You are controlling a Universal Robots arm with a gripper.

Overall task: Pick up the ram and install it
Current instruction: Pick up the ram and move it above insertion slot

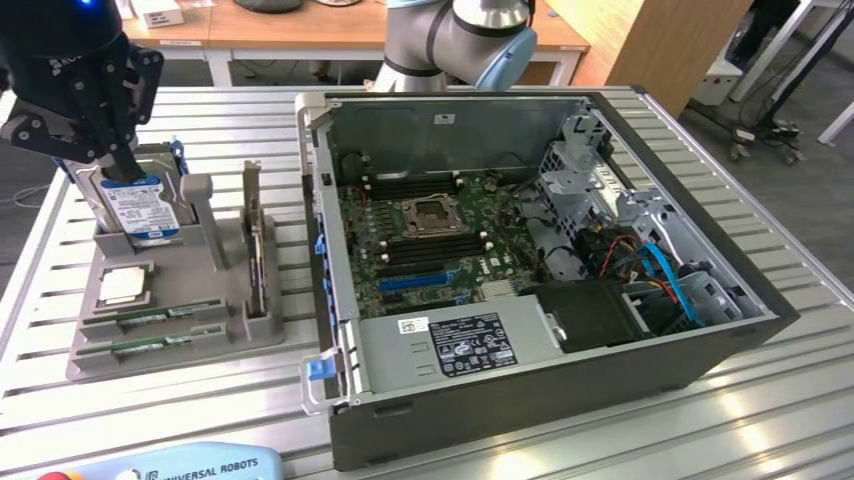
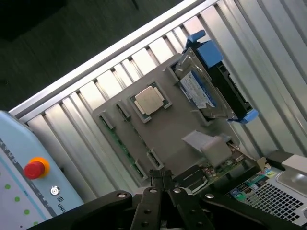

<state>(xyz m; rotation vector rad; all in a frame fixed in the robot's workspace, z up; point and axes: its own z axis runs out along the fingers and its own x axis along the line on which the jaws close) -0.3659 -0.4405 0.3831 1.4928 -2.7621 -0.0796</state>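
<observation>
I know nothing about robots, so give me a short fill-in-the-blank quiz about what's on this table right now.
1. The gray holder carries ____ green ram sticks.
2. The hard drive has a label in white and ____.
3. The gripper hovers over the holder with its fingers ____, holding nothing.
4. The computer case lies with its side ____, showing the motherboard.

Missing words: two; blue; shut; open.
</observation>
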